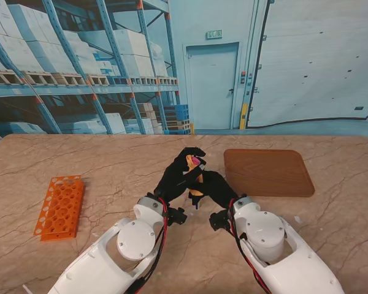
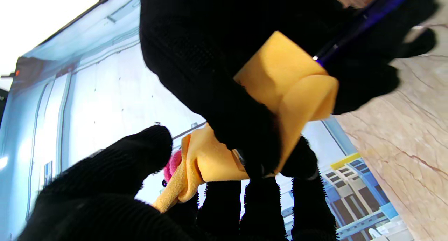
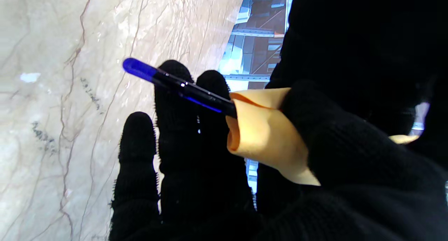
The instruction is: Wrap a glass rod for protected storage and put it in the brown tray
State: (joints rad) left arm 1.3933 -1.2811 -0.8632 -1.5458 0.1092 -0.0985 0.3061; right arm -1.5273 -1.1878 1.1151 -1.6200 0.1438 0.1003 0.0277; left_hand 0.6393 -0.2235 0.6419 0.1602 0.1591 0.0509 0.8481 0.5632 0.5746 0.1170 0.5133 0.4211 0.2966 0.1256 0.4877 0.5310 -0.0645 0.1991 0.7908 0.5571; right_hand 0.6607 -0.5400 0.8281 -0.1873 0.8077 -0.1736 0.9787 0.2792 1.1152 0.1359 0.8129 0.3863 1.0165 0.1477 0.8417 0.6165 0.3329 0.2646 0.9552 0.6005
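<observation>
Meeting near the table's [image 1: 110, 165] middle, the left hand [image 1: 179, 171] is part open and the right hand [image 1: 213, 187] clutches a yellow cloth [image 3: 266, 139] rolled round the blue glass rod [image 3: 175, 85], one end poking out. The brown tray [image 1: 268, 173] lies just right; an orange rack [image 1: 60, 207] sits near the left edge.

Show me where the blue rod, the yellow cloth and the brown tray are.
blue rod [image 3: 175, 85], right wrist view, bare shaft.
yellow cloth [image 3: 266, 139], right wrist view, rolled outer face.
brown tray [image 1: 268, 173], stand view, bare middle.

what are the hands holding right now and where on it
Only the right hand grips the orange cloth wrapped around the blue rod; one rod end sticks out bare.
</observation>
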